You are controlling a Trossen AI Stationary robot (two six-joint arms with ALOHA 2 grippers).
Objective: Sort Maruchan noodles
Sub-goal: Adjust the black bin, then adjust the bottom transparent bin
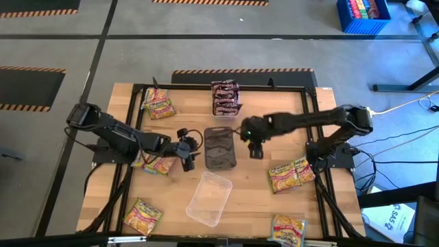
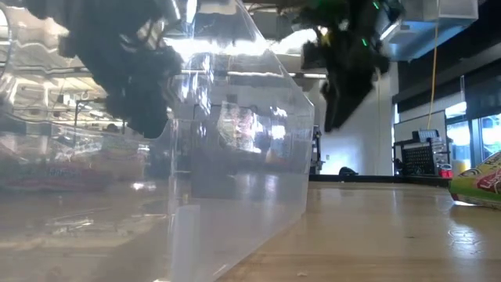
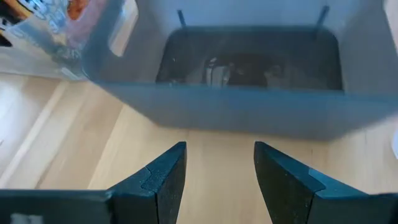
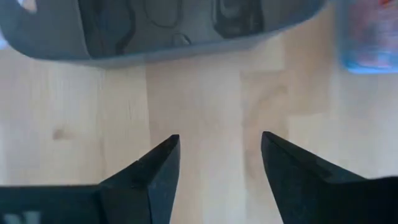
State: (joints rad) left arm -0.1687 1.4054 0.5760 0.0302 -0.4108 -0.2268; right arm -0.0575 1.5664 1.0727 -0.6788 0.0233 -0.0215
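Your left end effector (image 1: 188, 147) and right end effector (image 1: 255, 147) both hang with fingers parted and empty, one on each side of the dark grey rectangular bin (image 1: 220, 147) at mid-bench, likely so either can reach it or the clear plastic tray (image 1: 209, 198) just in front. The flat printed plastic noodle packets (image 1: 158, 104) lie scattered round the wooden bench (image 1: 254, 206). Dark brown-red packets (image 1: 225, 97) are stacked behind the bin, so the sorting looks only begun.
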